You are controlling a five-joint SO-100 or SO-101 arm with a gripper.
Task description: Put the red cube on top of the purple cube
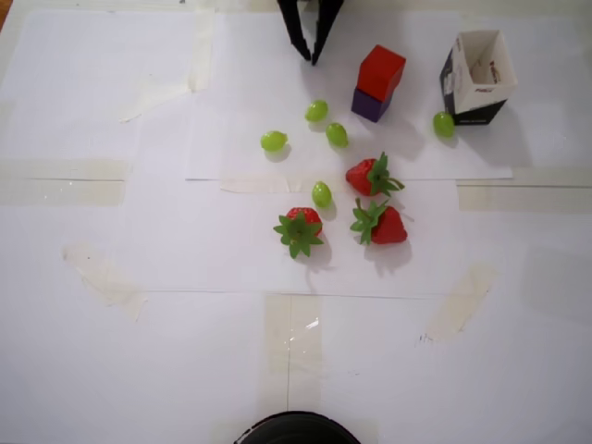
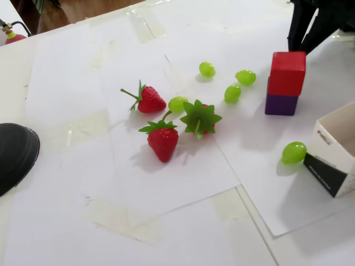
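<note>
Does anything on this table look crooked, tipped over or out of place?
Slightly. The red cube sits on the purple cube twisted a little, so their edges don't line up. One strawberry lies with its green top facing up. The open carton box seems upright and nothing looks spilled.
</note>
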